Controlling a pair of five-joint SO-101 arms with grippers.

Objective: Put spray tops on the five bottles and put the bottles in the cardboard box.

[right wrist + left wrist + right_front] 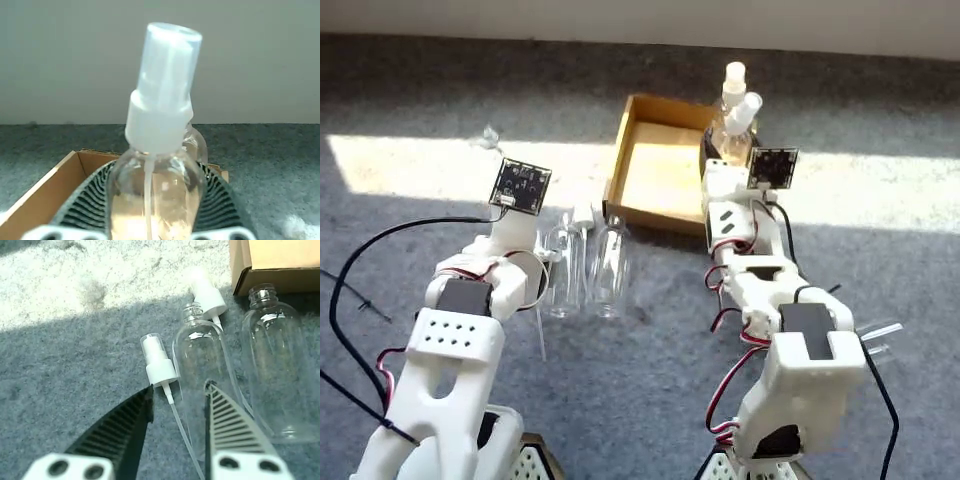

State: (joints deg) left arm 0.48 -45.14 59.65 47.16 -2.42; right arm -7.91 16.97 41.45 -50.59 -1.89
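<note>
My left gripper (177,400) is open low over the grey carpet. A loose white spray top (159,365) with its tube lies between the fingers. Beside it lie two clear uncapped bottles (200,355) (272,370), necks toward the cardboard box (270,260). A second spray top (207,292) lies by the necks. My right gripper (157,172) is shut on an upright clear bottle (155,200) that carries a spray top (160,100), held at the right side of the box (660,165). Another capped bottle (733,80) stands just behind it.
The box is open with a capped bottle in its far right corner and sits between the arms, at the far side. A small clear plastic piece (488,135) lies on the sunlit carpet at far left. More clear plastic (880,335) lies to the right of the right arm.
</note>
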